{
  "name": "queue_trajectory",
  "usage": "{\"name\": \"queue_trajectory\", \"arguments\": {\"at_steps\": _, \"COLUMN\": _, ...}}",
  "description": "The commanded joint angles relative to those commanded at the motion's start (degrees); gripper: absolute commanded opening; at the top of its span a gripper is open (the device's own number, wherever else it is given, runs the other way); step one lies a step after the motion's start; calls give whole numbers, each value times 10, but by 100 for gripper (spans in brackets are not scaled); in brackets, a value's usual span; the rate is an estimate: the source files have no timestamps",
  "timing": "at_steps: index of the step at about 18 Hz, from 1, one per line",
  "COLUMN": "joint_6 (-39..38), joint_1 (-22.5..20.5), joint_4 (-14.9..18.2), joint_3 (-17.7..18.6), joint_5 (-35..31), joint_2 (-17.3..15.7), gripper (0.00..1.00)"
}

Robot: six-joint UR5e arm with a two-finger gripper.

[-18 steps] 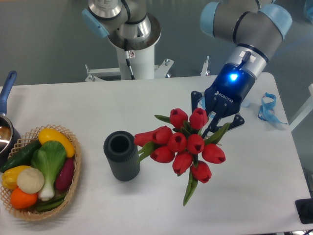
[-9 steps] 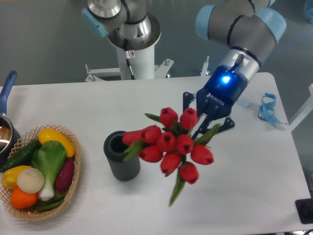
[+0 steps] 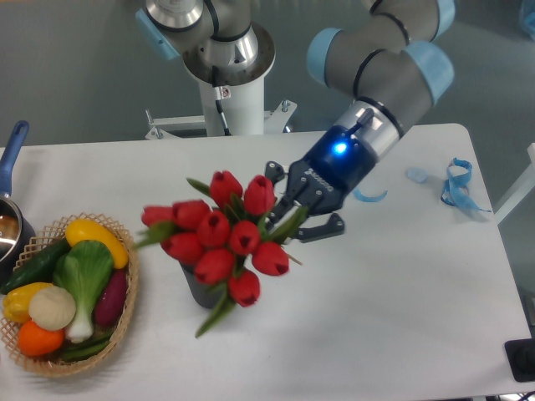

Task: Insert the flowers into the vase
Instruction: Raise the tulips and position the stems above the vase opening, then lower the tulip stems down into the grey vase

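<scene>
Gripping the flowers (image 3: 219, 236) by their stems, the gripper's (image 3: 294, 219) jaws hold the bunch over the vase (image 3: 194, 286).

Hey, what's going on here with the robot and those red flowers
A single robot arm grips a bunch of red tulips in its gripper and holds it right over the dark grey vase, which is now mostly hidden behind the blooms. The bunch lies tilted, and whether the stems have entered the vase mouth cannot be told. On the table to the left sit a wicker basket of vegetables and a blue-handled pot.
</scene>
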State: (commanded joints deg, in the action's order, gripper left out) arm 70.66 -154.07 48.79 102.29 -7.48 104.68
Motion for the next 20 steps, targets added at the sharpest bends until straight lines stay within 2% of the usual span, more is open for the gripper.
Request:
{"name": "queue_trajectory", "arguments": {"at_steps": 3, "joint_6": -1, "joint_1": 4, "joint_4": -8, "joint_3": 34, "joint_5": 68, "joint_2": -20, "gripper": 9}}
{"name": "queue_trajectory", "arguments": {"at_steps": 7, "joint_6": -2, "joint_1": 6, "joint_4": -7, "joint_3": 56, "joint_5": 72, "joint_2": -49, "gripper": 9}}
{"name": "queue_trajectory", "arguments": {"at_steps": 9, "joint_6": 0, "joint_1": 7, "joint_4": -8, "joint_3": 78, "joint_5": 72, "joint_2": -62, "gripper": 9}}
{"name": "queue_trajectory", "arguments": {"at_steps": 16, "joint_6": 2, "joint_1": 9, "joint_4": -9, "joint_3": 81, "joint_5": 69, "joint_2": -57, "gripper": 9}}
{"name": "queue_trajectory", "arguments": {"at_steps": 20, "joint_6": 21, "joint_1": 11, "joint_4": -14, "joint_3": 84, "joint_5": 67, "joint_2": -37, "gripper": 9}}
